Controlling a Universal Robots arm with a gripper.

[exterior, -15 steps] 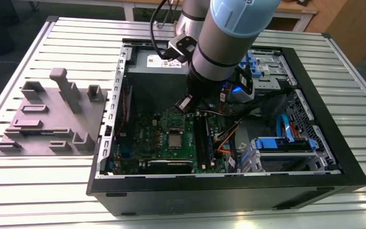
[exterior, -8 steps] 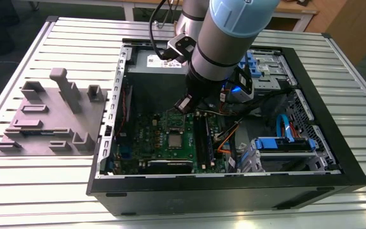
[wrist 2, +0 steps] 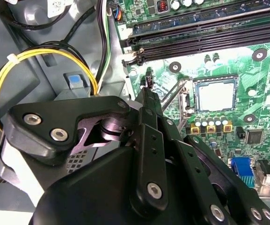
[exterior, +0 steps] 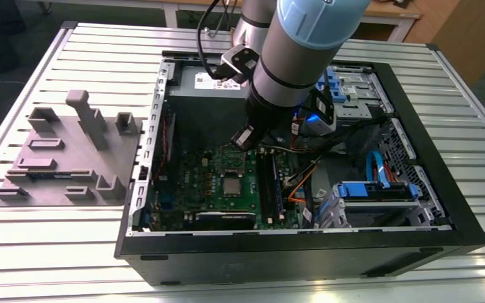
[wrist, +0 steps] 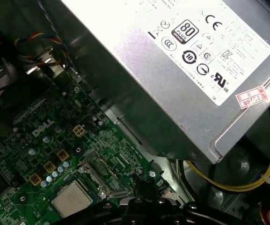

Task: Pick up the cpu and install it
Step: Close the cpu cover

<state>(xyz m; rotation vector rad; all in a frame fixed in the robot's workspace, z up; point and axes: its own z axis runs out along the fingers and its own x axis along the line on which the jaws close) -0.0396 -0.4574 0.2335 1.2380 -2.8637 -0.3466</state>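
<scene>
Black linkage of the claw lies closest in the second wrist view, and its fingers draw together to one narrow tip with nothing seen between them, so I judge it closed and empty. That slim shape probably suits the crowded spot: a yellow cable loops on one side, memory slots run near the tip, and the power supply looms close by. The cpu is not in the claw. It lies flat, silver top up, inside the socket of the green board, square to the frame, as it must be for its underside to meet the contacts. A thin metal lever angles beside the socket; whether the frame is clamped down I cannot tell. The tip hovers over the board just beside the socket, apart from the chip, touching neither. In the exterior view the arm reaches down into the open case, which lies on its side on the slatted desk, so the board faces up and the chip rests by its own weight. A grey tray of fixtures sits on the exterior view's left, right beside the case.
</scene>
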